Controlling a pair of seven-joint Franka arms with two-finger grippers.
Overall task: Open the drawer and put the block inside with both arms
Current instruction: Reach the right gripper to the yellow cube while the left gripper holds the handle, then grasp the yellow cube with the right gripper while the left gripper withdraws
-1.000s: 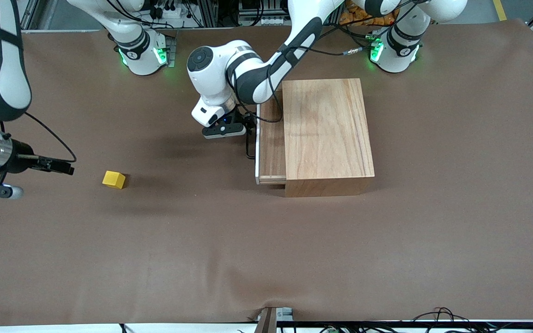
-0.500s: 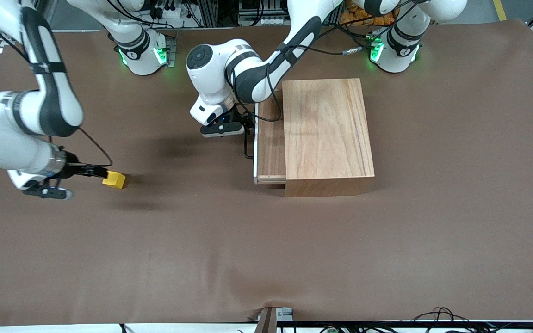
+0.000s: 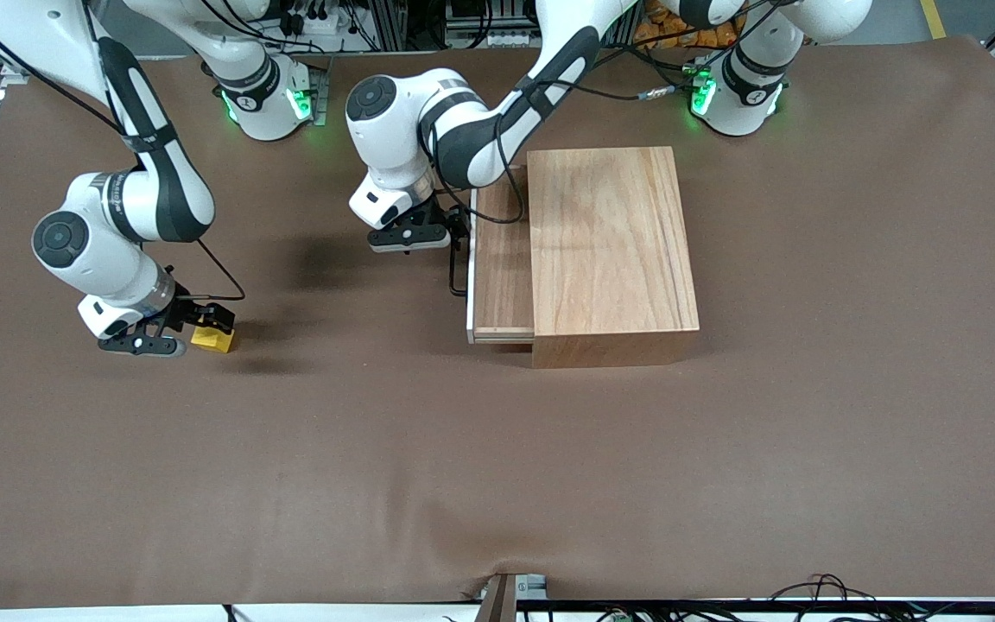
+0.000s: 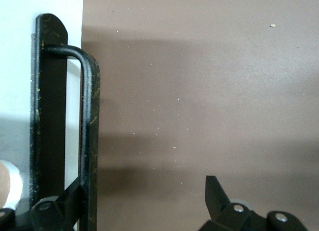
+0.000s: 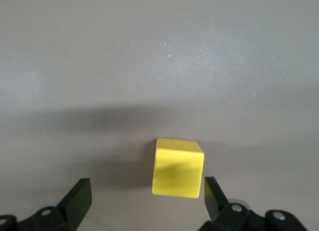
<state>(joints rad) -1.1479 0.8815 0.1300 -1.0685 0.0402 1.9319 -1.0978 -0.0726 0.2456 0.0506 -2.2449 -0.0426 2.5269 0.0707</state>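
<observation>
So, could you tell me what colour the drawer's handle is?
Black; the handle shows best in the left wrist view.

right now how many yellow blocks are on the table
1. The yellow block lies on the brown table toward the right arm's end, under the open right gripper. The part-open drawer may hide more.

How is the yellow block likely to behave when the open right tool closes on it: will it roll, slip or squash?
The block is a flat-faced cube resting on the brown table cover, so it should sit still, not roll. Its crisp edges suggest a rigid body that won't squash. It looks small and probably light, so an off-centre touch by the right tool might nudge or twist it.
</observation>
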